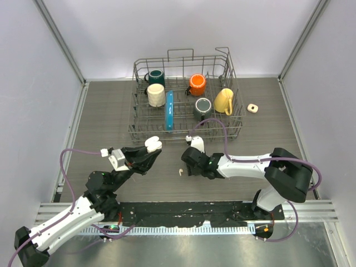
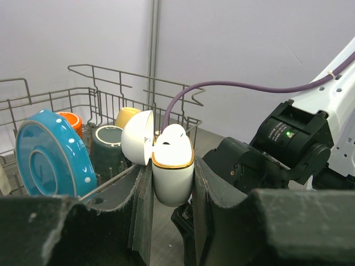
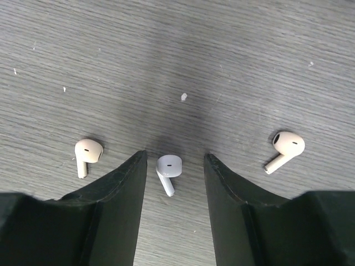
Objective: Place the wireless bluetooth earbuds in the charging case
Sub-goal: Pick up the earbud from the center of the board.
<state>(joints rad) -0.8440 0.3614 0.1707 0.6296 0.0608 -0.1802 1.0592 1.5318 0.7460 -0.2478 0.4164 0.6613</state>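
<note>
Earbud [image 3: 169,165] between parted right end effector [image 3: 175,157] fingers (pointing down at a slant); left end effector [image 2: 171,194] clamps charging case [image 2: 173,177].

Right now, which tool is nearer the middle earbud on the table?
Right. The right tool straddles the middle earbud, open and not touching it. The left tool is off to the left, gripping the open charging case.

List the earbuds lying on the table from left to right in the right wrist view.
left earbud, cream, stem pointing down → middle earbud, whiter, lying in the gap between the dark fingers → right earbud, cream, stem angled down to the left.
</note>
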